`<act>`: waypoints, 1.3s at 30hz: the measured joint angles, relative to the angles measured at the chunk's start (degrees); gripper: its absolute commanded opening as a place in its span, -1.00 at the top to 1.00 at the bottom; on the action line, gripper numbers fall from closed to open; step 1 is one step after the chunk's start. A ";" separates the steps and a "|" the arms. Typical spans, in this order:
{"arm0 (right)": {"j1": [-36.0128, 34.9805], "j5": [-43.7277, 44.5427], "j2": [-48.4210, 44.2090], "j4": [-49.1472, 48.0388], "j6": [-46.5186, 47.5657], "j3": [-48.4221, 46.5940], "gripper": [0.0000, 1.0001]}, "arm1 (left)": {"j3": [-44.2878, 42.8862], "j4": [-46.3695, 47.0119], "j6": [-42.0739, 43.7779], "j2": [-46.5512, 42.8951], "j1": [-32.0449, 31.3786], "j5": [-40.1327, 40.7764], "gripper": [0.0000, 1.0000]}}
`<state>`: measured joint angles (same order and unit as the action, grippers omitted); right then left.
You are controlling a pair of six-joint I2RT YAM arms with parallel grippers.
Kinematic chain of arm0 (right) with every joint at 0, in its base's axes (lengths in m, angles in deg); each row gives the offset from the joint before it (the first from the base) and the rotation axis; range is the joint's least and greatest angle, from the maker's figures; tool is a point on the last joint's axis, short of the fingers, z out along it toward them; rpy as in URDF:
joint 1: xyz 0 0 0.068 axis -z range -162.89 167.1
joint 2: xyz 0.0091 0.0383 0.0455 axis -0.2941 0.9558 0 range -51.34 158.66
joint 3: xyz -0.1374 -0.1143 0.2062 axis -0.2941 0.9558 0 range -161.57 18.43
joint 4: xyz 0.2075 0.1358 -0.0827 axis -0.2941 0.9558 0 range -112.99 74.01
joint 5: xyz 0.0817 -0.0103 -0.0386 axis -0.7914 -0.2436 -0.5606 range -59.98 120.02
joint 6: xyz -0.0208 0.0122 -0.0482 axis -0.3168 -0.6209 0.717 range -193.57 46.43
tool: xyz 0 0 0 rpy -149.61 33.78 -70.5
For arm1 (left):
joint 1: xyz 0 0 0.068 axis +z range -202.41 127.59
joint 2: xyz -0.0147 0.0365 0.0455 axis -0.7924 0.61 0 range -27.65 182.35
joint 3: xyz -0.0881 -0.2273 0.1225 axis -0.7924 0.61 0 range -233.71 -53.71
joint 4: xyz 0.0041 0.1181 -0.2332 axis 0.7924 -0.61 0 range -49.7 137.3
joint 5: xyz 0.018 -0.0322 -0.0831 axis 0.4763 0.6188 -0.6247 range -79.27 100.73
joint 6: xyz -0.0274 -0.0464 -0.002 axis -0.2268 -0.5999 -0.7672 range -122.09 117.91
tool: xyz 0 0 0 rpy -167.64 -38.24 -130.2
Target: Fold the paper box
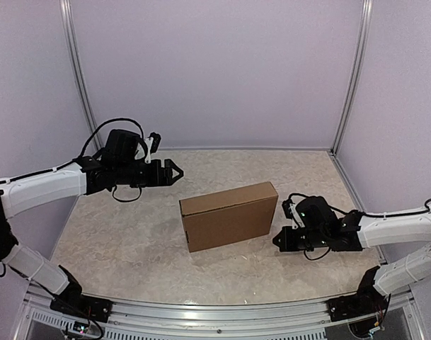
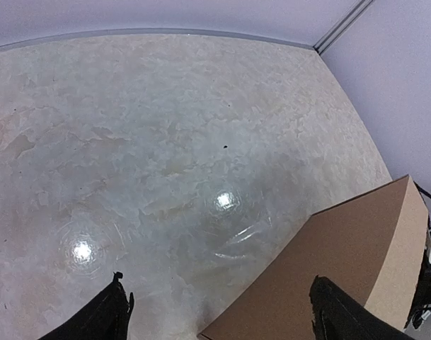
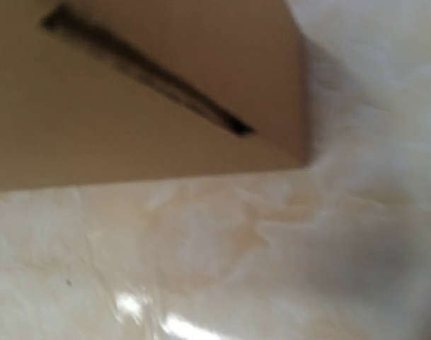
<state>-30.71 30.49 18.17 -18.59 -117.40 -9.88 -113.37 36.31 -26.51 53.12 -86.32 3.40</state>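
Looking from above, the paper box [image 1: 229, 216] stands closed mid-tabletop [image 1: 116, 241], my left claw [image 1: 177, 171] wide and clear, right claw [image 1: 277, 241] pinched shut, empty, beside it; left wrist: fingers [image 2: 105, 319] grip nothing; right wrist: one dark seam; folding looks done.

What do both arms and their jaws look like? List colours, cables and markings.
Left arm and right arm match: white link shells, black joints and black wrist housings ending in black pointed jaws. Thin black cables loop loose over the wrists. A small green light glows on the right wrist. No lettering is readable.
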 measured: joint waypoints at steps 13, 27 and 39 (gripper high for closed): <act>0.00 -1.44 18.51 -20.83 -8.50 -1.40 1.00 | -0.52 -0.59 -1.11 4.42 -0.74 -6.27 0.37; -0.02 -1.68 33.75 -32.02 -12.72 -13.51 1.00 | 0.76 2.62 -3.76 5.68 -3.02 -12.22 0.90; -2.14 -3.39 43.98 -38.64 -17.33 -20.74 1.00 | 8.07 5.64 -8.35 1.22 -7.74 -11.13 0.95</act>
<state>-32.85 27.10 62.15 -57.23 -134.73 -30.62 -105.31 41.95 -34.86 54.35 -94.06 -7.72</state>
